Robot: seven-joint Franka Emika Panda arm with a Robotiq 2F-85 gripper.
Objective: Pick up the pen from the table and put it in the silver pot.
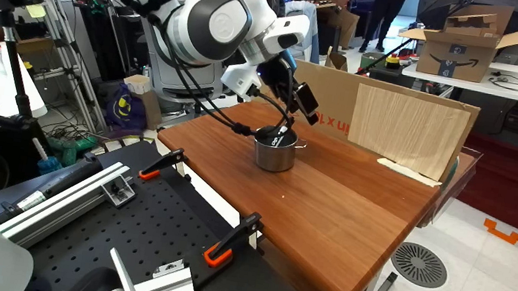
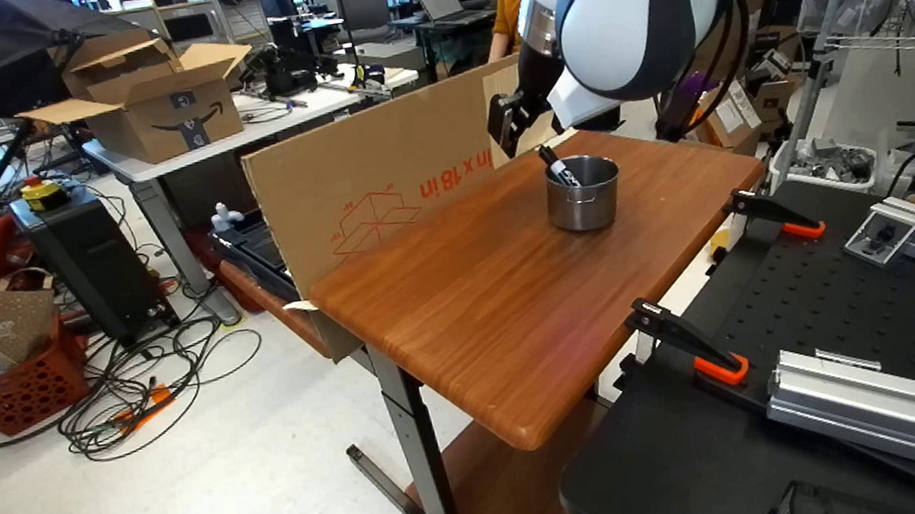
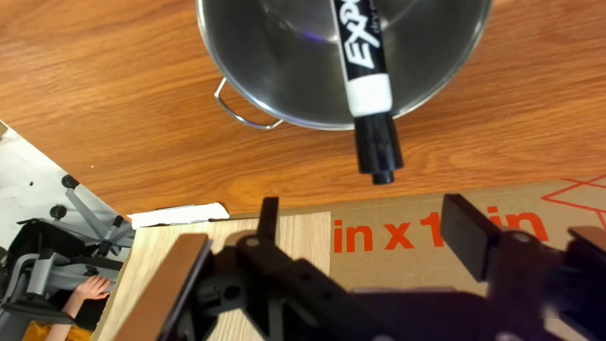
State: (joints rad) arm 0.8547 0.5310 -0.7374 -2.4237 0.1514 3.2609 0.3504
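Inside silver pot [image 2: 582, 208], pen [image 3: 367, 91] aslant, cap [image 3: 377, 142] up toward cardboard panel [image 2: 342, 166]

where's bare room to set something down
In an exterior view, bare wood runs from the silver pot to the near corner of the table, between the cardboard and a clamp. It's crowded at the pot: marker leaning inside, open gripper hanging nearby.

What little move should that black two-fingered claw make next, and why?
Perhaps raise the claw gently away: the black-and-white marker pen already leans in the round shiny steel pot, and the claw's open jaws touch neither.
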